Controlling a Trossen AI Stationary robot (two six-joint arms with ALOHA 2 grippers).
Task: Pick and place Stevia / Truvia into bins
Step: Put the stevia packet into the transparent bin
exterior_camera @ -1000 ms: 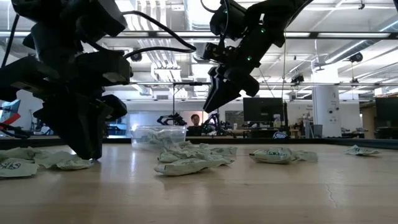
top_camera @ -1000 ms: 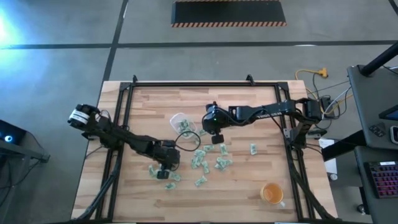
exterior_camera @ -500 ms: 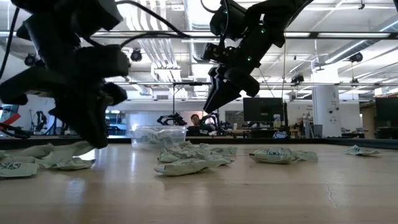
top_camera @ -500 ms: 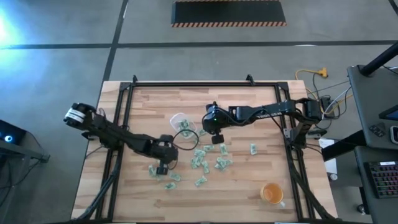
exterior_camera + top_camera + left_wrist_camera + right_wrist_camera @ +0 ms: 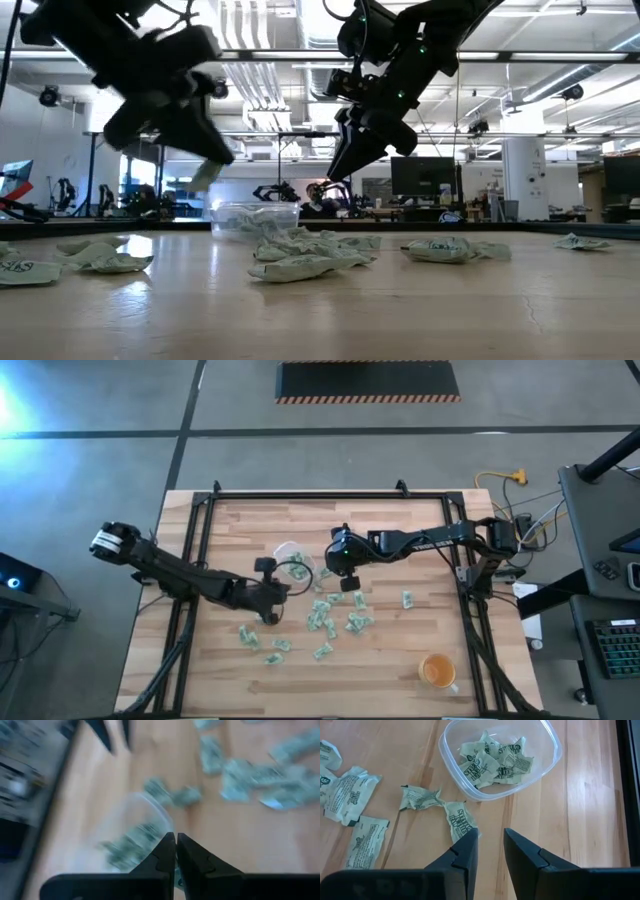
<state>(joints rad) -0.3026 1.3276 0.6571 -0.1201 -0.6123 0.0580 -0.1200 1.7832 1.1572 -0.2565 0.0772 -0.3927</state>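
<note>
Several pale green and white Stevia packets point(image 5: 330, 622) lie crumpled on the wooden table, and a few more lie at the near left point(image 5: 262, 640). The clear bin point(image 5: 292, 555) stands on the table with several packets in it point(image 5: 495, 762). My left gripper point(image 5: 203, 160) is shut on one packet point(image 5: 207, 177), up in the air just short of the bin point(image 5: 130, 835). My right gripper point(image 5: 487, 845) hovers open beside the bin, above a loose packet point(image 5: 459, 820), with nothing between its fingers. My left gripper pinches one packet between its two shut fingers, which slant down toward the bin. A pale bit of the packet point(image 5: 207, 177) hangs below the fingertips, lifted clear of the table. Which part of the packet it has is hidden by the fingers.
An orange cup point(image 5: 437, 672) stands near the table's front right corner. A single packet point(image 5: 408, 599) lies apart on the right. A black frame point(image 5: 300, 494) runs along the table's far and side edges. Bare wood point(image 5: 390, 660) lies between the packets and the cup.
My left gripper has shut on a packet at the near left of the table and risen with it. It has tipped from pointing down to slanting forward and swung toward the bin. The packet is now lifted clear. My right gripper has kept still.
</note>
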